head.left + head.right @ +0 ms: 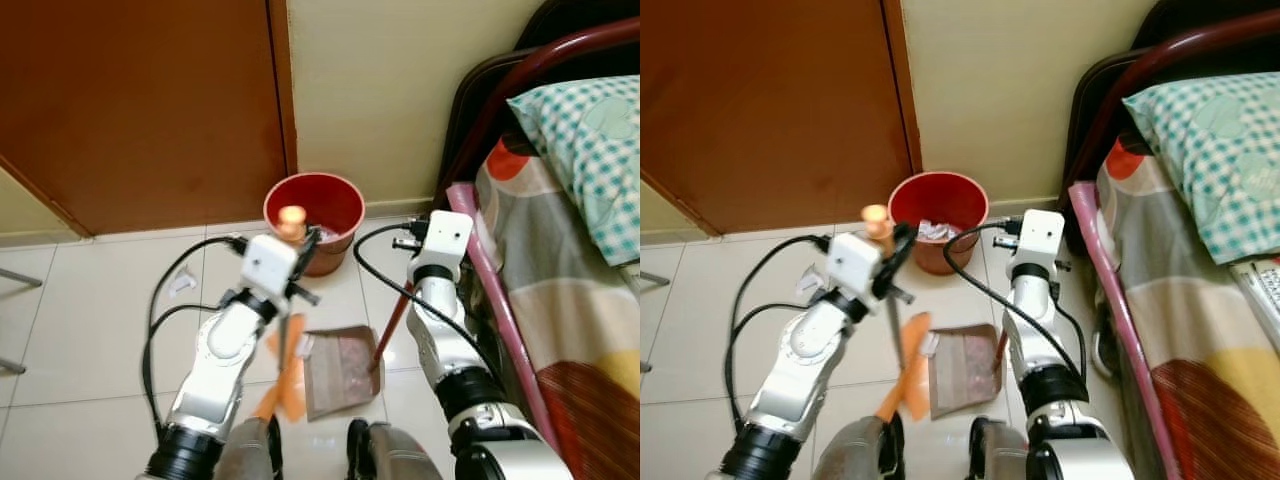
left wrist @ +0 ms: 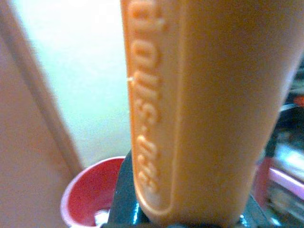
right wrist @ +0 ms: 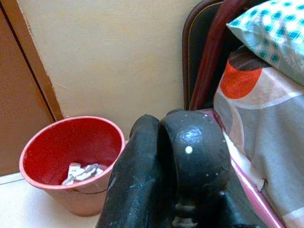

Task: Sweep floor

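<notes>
My left gripper (image 1: pixel 303 243) is shut on the top of an orange broom handle (image 1: pixel 291 219). That handle stands very close in the left wrist view (image 2: pixel 190 109). The orange broom head (image 1: pixel 287 385) rests on the tiles beside a brown dustpan (image 1: pixel 340 370). A white scrap (image 1: pixel 305 347) lies at the dustpan's edge. My right gripper (image 1: pixel 408 236) is shut on the dustpan's dark red handle (image 1: pixel 395 322), whose black end knob (image 3: pixel 192 149) sits between the fingers. A red bin (image 1: pixel 315 215) holding paper scraps (image 3: pixel 80 172) stands against the wall just ahead.
Another white scrap (image 1: pixel 180 283) lies on the tiles to the left. A brown door (image 1: pixel 140 100) is behind it. A bed with a pink frame (image 1: pixel 490 290) and a checked pillow (image 1: pixel 590 150) runs along the right. A metal leg (image 1: pixel 15 277) pokes in at far left.
</notes>
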Controlling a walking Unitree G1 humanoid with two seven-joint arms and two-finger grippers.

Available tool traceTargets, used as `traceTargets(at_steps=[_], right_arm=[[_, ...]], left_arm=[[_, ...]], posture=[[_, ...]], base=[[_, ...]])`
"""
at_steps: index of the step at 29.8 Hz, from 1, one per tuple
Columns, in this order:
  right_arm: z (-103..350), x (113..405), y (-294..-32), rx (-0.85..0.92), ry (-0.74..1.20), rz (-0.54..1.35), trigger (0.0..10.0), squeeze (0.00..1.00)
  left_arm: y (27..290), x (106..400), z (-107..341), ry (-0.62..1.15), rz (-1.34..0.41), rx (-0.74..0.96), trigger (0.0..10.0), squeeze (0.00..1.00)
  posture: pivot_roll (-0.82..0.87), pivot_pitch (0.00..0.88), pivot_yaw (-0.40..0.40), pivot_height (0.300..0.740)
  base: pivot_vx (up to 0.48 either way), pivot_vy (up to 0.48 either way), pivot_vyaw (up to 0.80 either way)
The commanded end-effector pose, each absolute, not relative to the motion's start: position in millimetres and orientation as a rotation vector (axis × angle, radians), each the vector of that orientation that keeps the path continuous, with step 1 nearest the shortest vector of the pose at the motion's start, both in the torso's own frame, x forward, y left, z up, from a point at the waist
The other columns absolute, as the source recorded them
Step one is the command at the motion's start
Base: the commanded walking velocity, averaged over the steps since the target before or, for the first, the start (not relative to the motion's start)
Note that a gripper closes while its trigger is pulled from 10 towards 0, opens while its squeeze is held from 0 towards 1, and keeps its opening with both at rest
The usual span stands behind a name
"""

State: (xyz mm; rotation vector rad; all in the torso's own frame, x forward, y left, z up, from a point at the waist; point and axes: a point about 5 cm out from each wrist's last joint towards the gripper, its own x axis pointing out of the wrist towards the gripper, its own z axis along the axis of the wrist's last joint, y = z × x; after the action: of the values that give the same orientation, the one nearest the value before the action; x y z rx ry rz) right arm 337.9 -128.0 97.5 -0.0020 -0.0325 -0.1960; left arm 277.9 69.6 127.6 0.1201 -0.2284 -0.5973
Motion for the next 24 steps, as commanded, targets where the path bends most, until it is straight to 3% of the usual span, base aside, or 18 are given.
traceTargets(at_steps=[1, 8, 16, 20, 24], right_arm=[[95, 336, -127, -0.017, -0.038, -0.203, 10.0, 0.00], [93, 339, -130, -0.024, -0.036, -0.204, 10.0, 0.00], [103, 348, -121, -0.011, -0.057, -0.176, 10.0, 0.00], [106, 351, -126, -0.015, -0.064, -0.177, 10.0, 0.00], [109, 356, -139, -0.026, -0.072, -0.194, 10.0, 0.00]], left_arm=[[61, 273, 126, -0.208, -0.644, 0.050, 10.0, 0.00], [46, 257, 146, -0.260, -0.740, 0.010, 10.0, 0.00], [38, 259, 171, -0.317, -0.720, -0.111, 10.0, 0.00], [46, 266, 177, -0.336, -0.645, -0.157, 10.0, 0.00], [89, 290, 176, -0.323, -0.402, -0.209, 10.0, 0.00]], posture=[[0.08, 0.298, 0.027, 0.740], [0.11, 0.287, 0.019, 0.740], [0.09, 0.240, 0.006, 0.740], [0.08, 0.219, 0.002, 0.740], [0.06, 0.168, -0.004, 0.740]], base=[[0.000, 0.000, 0.00], [0.000, 0.000, 0.00], [0.000, 0.000, 0.00], [0.000, 0.000, 0.00], [0.000, 0.000, 0.00]])
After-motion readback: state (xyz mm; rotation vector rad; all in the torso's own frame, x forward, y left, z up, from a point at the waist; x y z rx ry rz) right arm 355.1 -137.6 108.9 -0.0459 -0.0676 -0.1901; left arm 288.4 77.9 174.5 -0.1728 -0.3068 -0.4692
